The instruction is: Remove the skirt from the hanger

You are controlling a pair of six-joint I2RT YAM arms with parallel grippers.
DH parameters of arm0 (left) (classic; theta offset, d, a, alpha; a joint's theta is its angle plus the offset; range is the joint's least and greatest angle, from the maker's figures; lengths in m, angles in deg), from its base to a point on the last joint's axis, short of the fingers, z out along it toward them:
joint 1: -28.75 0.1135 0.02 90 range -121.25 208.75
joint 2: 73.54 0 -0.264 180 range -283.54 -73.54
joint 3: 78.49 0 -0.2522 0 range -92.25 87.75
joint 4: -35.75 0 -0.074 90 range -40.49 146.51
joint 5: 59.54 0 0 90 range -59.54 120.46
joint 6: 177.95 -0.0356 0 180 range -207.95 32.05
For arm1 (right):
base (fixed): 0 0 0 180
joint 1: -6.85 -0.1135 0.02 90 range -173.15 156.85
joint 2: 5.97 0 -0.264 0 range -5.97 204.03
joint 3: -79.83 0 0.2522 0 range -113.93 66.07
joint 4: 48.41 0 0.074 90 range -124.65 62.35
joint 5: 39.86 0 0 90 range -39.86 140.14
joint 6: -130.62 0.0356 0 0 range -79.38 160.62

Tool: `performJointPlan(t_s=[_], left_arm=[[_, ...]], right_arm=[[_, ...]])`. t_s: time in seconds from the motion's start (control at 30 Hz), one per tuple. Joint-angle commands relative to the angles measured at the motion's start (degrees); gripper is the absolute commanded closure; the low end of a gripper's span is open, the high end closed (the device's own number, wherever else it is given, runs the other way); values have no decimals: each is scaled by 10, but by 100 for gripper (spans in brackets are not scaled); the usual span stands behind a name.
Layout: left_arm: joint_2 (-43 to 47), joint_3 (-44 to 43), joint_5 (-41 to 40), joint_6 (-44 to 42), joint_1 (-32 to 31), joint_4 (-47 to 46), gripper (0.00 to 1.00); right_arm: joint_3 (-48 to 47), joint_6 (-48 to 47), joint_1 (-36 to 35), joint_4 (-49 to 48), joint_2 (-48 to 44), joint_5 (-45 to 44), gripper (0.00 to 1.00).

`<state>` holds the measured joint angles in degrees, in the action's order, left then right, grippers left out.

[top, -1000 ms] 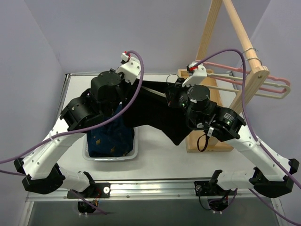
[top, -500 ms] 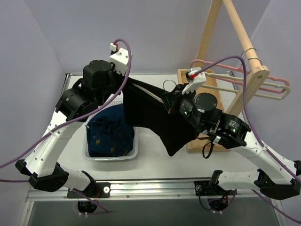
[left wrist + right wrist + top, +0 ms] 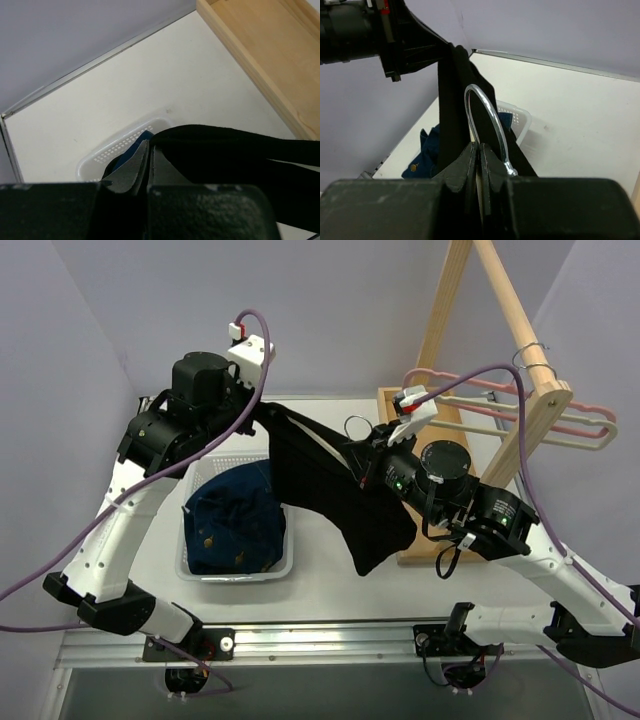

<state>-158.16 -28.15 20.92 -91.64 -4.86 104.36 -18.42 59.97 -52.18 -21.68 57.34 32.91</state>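
skirt (image 3: 325, 490) hangs mid-frame between both arms, above the worktop (image 3: 330, 575); left claw (image 3: 148, 150) clamped on its top edge; right claw (image 3: 480, 146) pinched on the hanger (image 3: 487, 115) by the hook; advice: hold right steady, draw left outward along the hanger arm, no jerks

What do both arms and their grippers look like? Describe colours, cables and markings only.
The left arm and right arm have white link shells between bulky black cylindrical joints. A purple cable loops along each. Each wrist carries a white block with a small red mark. The left gripper and right gripper have dark grey tapering fingers on textured black bodies.
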Motion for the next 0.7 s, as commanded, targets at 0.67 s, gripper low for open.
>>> performJointPlan(t_s=[0.67], left_arm=[[-89, -151, 55, 43, 25, 82, 98]], right_arm=[[-60, -41, -42, -22, 26, -10, 100]])
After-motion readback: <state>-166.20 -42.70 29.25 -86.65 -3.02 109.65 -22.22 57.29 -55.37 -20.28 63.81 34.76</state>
